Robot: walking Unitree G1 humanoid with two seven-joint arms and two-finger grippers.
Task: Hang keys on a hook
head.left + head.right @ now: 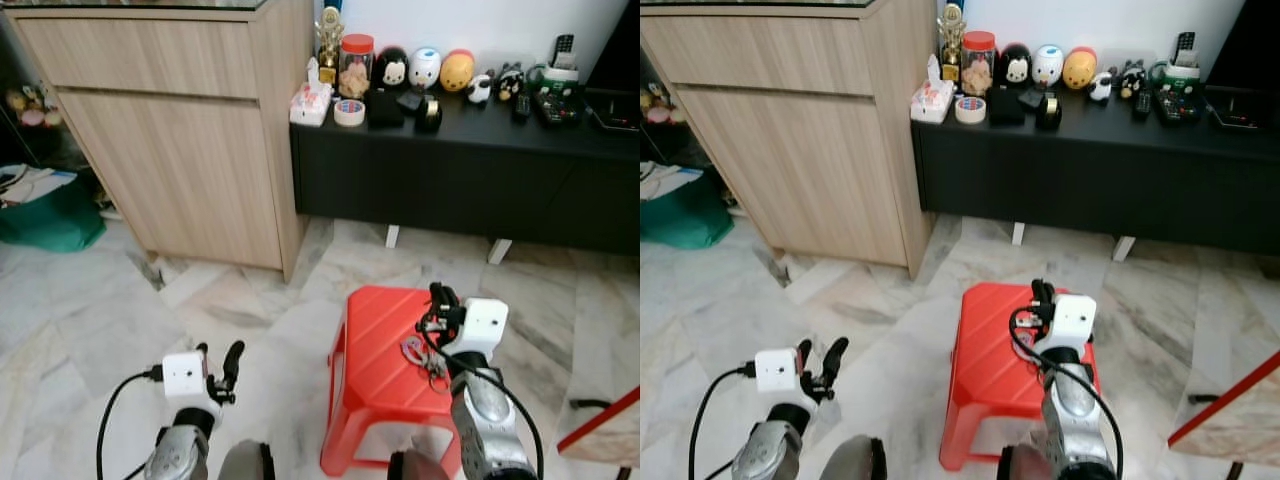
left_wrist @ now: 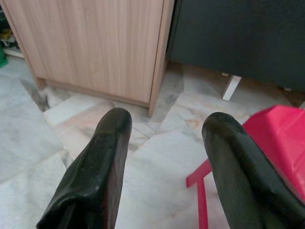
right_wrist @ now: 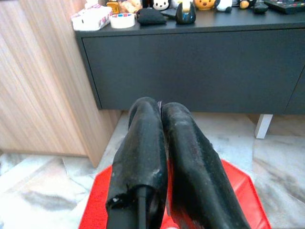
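Red stool (image 1: 375, 340) stood on the marble floor (image 1: 90, 320) under my right hand (image 1: 441, 297), fingers pressed closed, keys (image 1: 424, 356) lying below it on the seat. My left hand (image 1: 230, 362) hung low beside the stool, fingers open. Wooden cabinet (image 1: 170, 150) and black surface (image 1: 480, 160) stood ahead.

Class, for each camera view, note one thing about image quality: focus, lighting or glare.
Left eye view: even daylight, soft focus, pale sheen on the marble floor. Right eye view: much the same, small items on the black sideboard slightly fuzzy. Left wrist view: left end effector fingers blurred by closeness, wooden cabinet sharper. Right wrist view: sideboard crisp, right end effector dark.
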